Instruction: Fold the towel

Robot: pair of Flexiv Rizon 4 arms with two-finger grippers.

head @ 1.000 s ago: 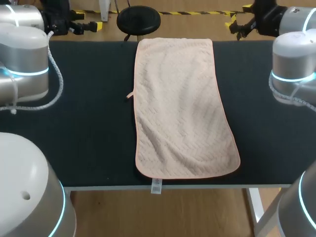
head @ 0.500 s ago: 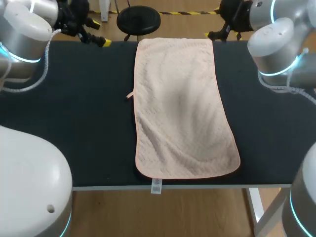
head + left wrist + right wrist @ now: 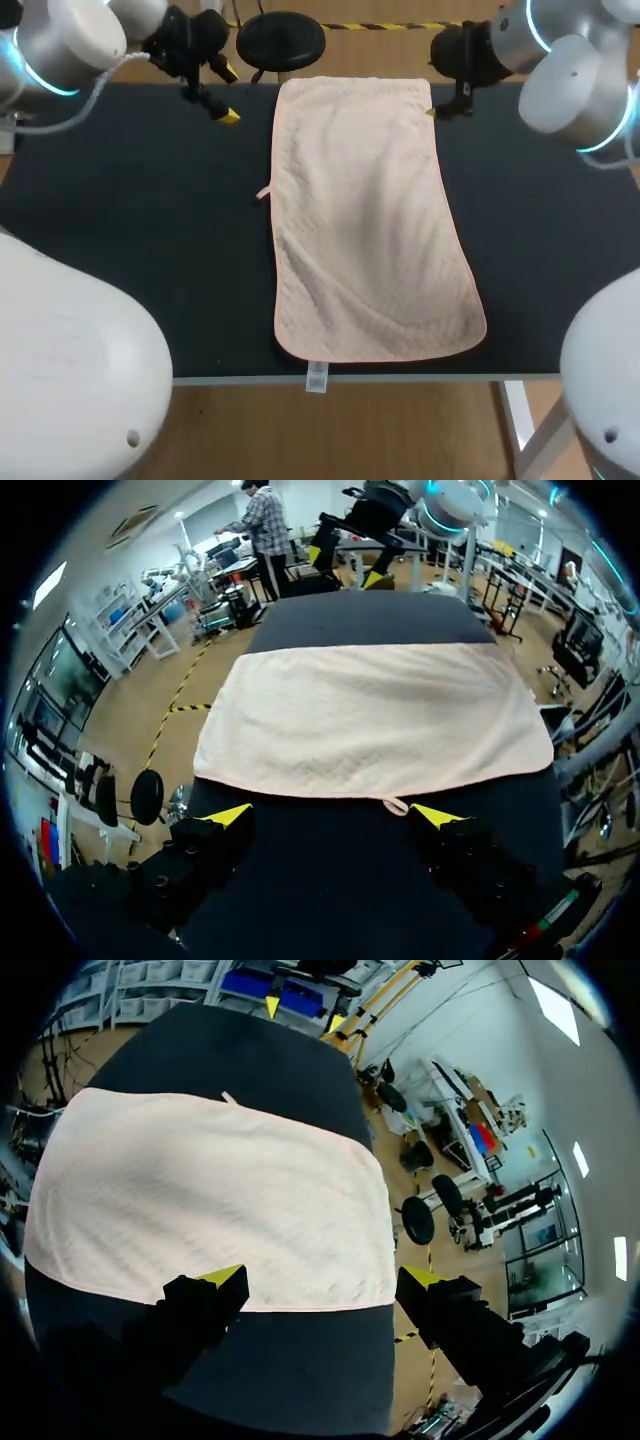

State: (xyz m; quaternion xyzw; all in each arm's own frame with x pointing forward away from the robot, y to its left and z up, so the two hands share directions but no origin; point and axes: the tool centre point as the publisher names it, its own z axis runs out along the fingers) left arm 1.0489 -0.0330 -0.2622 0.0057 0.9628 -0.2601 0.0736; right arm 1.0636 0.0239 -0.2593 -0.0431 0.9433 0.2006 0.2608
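A pale peach towel (image 3: 365, 220) lies flat on the dark table (image 3: 150, 250), running lengthwise from the far edge to the near edge. A small loop (image 3: 264, 193) sticks out of its left side, and a white tag (image 3: 316, 377) hangs over the table's front edge. My left gripper (image 3: 222, 95) hovers open off the towel's far left corner. My right gripper (image 3: 445, 98) hangs by the far right corner. In the left wrist view the towel (image 3: 370, 720) lies ahead of the open left gripper (image 3: 332, 815). In the right wrist view the open right gripper (image 3: 322, 1278) is over the edge of the towel (image 3: 210, 1200).
Bare dark table surface stretches on both sides of the towel. My arms' large grey joints (image 3: 60, 40) stand over the table's far corners, and their bases fill the near corners.
Both arms have swung inward from the far corners. The left gripper has come over the table towards the towel's far left corner, the right towards its far right corner. The towel has not moved.
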